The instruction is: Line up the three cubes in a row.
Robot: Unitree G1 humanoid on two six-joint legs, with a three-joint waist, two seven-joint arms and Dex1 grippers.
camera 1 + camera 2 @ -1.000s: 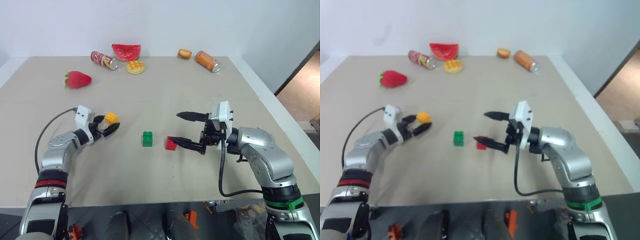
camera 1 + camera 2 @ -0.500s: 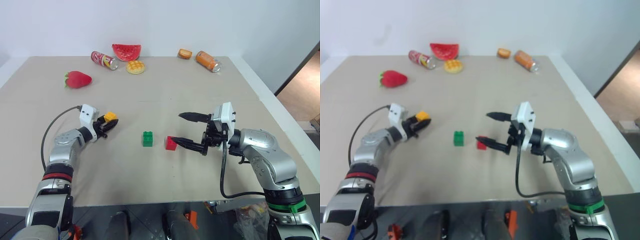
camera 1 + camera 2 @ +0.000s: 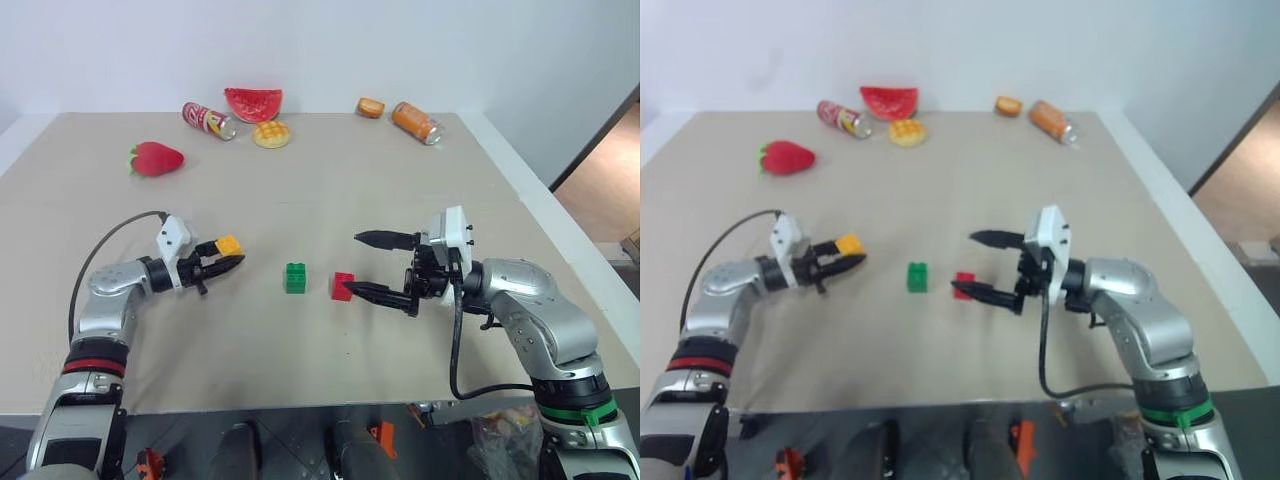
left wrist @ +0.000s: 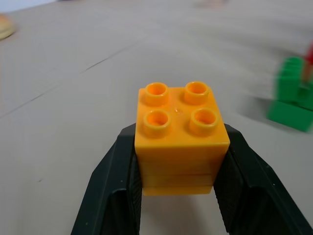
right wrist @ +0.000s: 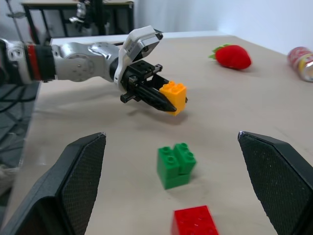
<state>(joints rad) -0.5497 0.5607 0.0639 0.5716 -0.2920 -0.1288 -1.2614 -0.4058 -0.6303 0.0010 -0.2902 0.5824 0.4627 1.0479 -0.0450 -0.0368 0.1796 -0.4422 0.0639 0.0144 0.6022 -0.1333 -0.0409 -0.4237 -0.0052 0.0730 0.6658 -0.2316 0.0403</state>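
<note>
My left gripper [image 3: 231,256] is shut on the yellow-orange cube [image 3: 229,244] and holds it studs-up just above the table [image 3: 320,200] at the left. The wrist view shows the cube [image 4: 181,137] pinched between both black fingers [image 4: 112,181]. The green cube [image 3: 295,277] stands on the table in the middle, with the red cube [image 3: 343,286] a short way to its right. My right gripper [image 3: 353,264] points left and is open, holding nothing. Its lower fingertip is well higher than the red cube. Its wrist view looks over the red cube [image 5: 195,223], the green cube [image 5: 176,164] and the held yellow cube [image 5: 175,96].
Along the far edge lie a strawberry toy [image 3: 155,159], a red can [image 3: 207,119], a watermelon slice [image 3: 253,103], a round waffle pastry [image 3: 270,134], a small bun [image 3: 370,107] and an orange can [image 3: 415,122]. The table's right edge [image 3: 560,235] runs behind my right arm.
My left gripper closed on the yellow-orange cube, then rose a little, carrying the cube with it. The right arm kept still.
</note>
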